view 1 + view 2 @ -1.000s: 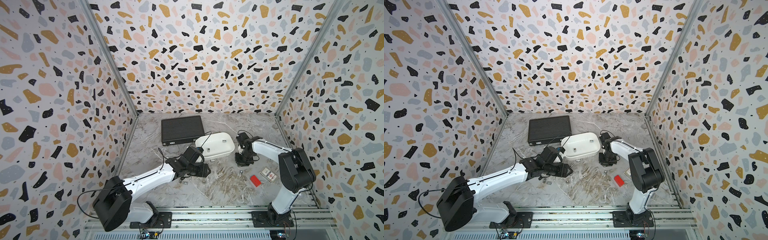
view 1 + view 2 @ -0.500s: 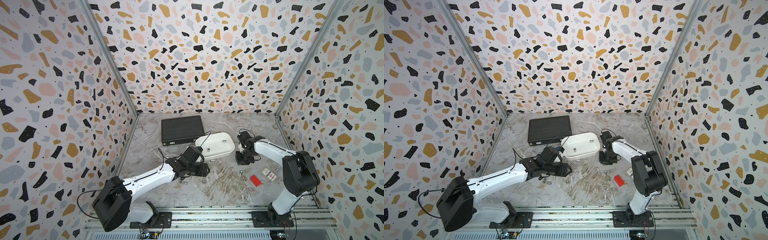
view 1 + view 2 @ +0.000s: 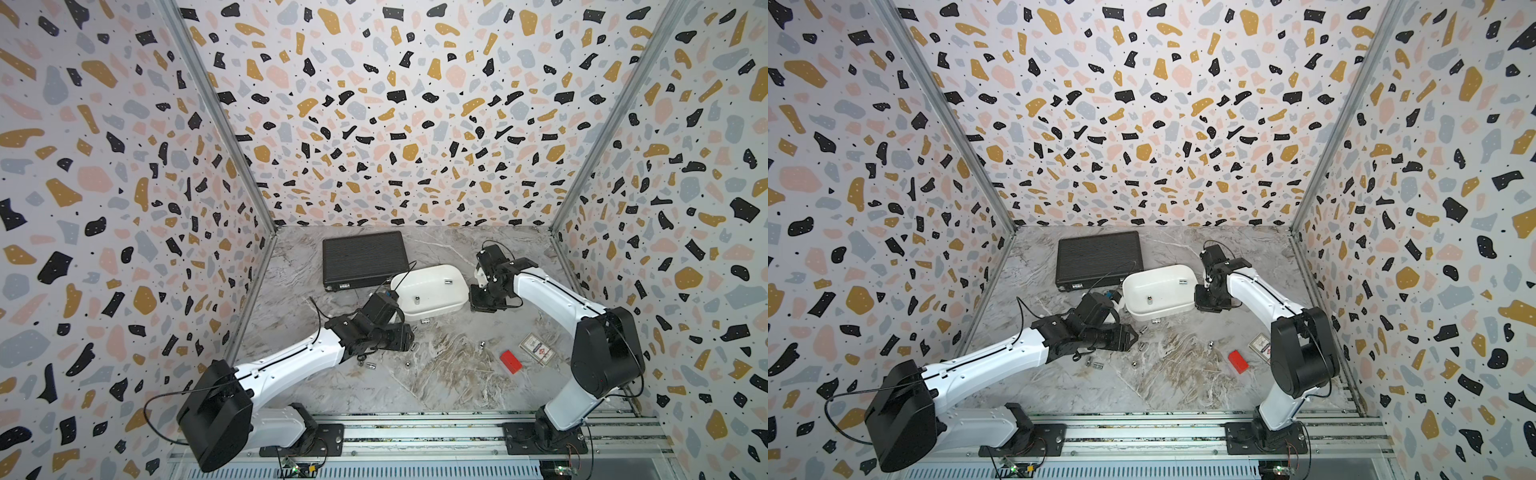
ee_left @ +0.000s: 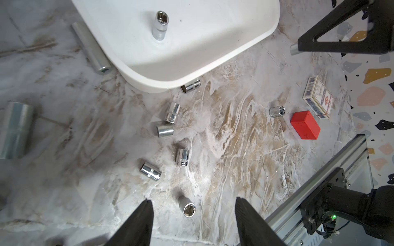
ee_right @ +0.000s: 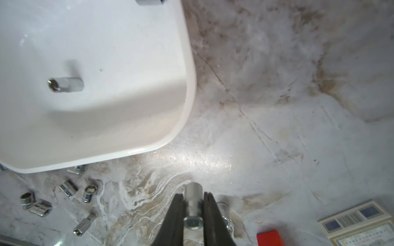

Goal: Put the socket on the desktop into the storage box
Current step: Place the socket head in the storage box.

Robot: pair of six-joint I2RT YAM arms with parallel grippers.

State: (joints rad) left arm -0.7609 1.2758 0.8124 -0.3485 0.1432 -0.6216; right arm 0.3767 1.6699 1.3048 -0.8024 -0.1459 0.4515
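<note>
Gripping a short chrome socket (image 5: 192, 209) between its black fingers, the right claw (image 5: 193, 197) was clenched just beside the right end of the white shallow rounded plastic storage box (image 3: 432, 312), over the grey-white marble-patterned counter (image 3: 436, 386); whether that socket touched the counter could not be told. Inside the box stood an upright socket (image 4: 160, 25) near the middle, and a second boxed socket (image 3: 448, 282) lay toward the far right corner. The left claw (image 4: 193, 202) was released, its jaws spread wide apart over a loose socket (image 4: 187, 206) lying on the counter. More small chrome sockets (image 4: 173, 112) lay scattered on the counter in front of the box, a stubby socket (image 4: 190, 85) sat right at its front rim, and a long thin socket (image 4: 91, 49) lay alongside it. A flat black ribbed case (image 3: 363, 259) sat to the left of the box, toward the back. A small red block (image 3: 510, 361) and a printed cardboard packet (image 3: 537, 349) lay close together on the right side of the counter.
</note>
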